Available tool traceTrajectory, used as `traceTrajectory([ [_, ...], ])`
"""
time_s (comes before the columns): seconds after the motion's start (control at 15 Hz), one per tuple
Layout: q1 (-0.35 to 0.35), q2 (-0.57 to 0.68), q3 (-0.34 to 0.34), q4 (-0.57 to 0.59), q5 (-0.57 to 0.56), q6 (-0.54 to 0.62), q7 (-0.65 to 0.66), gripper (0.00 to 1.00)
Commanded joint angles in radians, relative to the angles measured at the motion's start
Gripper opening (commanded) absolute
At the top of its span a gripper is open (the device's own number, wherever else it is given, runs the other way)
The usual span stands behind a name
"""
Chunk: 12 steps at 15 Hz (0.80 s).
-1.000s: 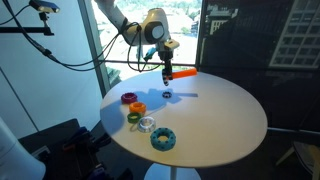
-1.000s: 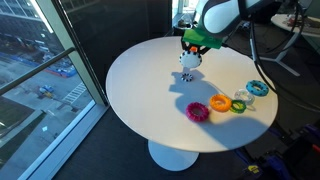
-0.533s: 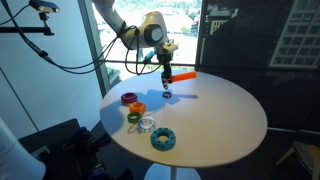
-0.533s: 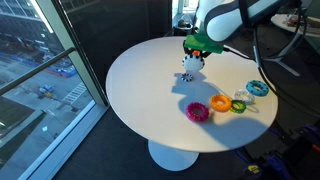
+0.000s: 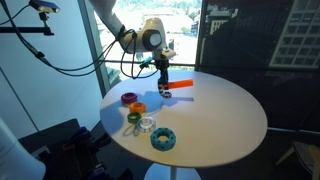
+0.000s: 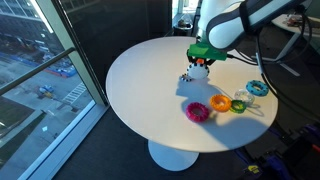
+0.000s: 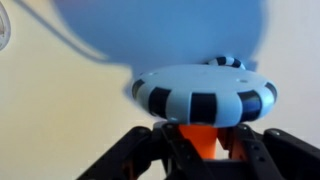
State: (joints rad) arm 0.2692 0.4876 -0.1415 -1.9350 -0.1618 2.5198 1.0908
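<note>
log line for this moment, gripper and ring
gripper: shut on orange handle of striped disc | disc: held above table | purple ring: on table, apart

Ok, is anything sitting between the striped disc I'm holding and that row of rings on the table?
Nothing visible. The gripper holds the striped disc over the table; in both exterior views only bare tabletop lies between it and the nearest of the row, the magenta ring.

Your gripper (image 6: 199, 65) is clamped shut on the orange handle of a striped disc, down low over the round white table (image 6: 140, 90). Just beside it, toward the rim, you've got a curved row: magenta ring (image 6: 197, 111), orange ring (image 6: 219, 103), green ring (image 6: 238, 104), clear ring, and teal ring (image 6: 258, 88) farthest out.
</note>
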Motion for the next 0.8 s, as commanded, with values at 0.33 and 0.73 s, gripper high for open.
traceTrajectory([
  [0.33, -0.058, 0.005, 0.066, -0.008, 0.052, -0.114, -0.056, 0.15],
  [0.73, -0.074, 0.021, 0.079, 0.007, 0.083, -0.166, -0.072, 0.24],
])
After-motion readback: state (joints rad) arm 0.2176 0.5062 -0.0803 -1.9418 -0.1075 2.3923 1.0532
